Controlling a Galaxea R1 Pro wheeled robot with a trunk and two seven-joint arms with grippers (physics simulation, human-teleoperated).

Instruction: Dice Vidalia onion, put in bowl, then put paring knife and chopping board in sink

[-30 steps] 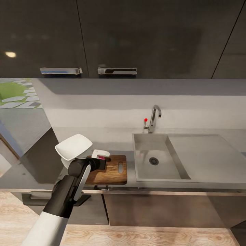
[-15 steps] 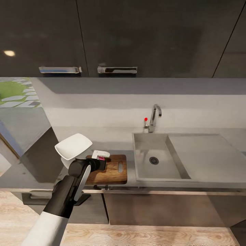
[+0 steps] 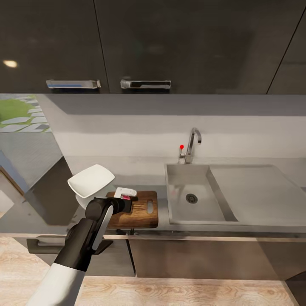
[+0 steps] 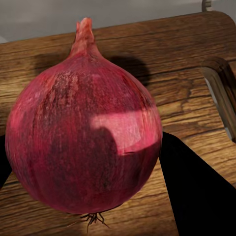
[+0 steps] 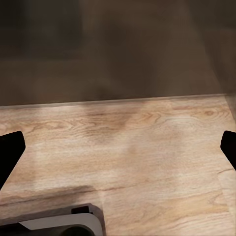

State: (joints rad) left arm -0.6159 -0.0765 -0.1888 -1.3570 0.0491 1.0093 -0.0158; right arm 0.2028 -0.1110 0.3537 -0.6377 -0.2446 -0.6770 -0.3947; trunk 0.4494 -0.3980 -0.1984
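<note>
Countertop, chopping board [image 3: 142,212]: left gripper [image 4: 86,172] fingers closed around Vidalia onion [image 4: 83,132] above board; lower gently, release centred, clear of slot handle

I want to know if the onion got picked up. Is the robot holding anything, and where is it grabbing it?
The left gripper holds the round pinkish-red Vidalia onion by its sides, above the brown wooden chopping board. The right gripper holds nothing.
</note>
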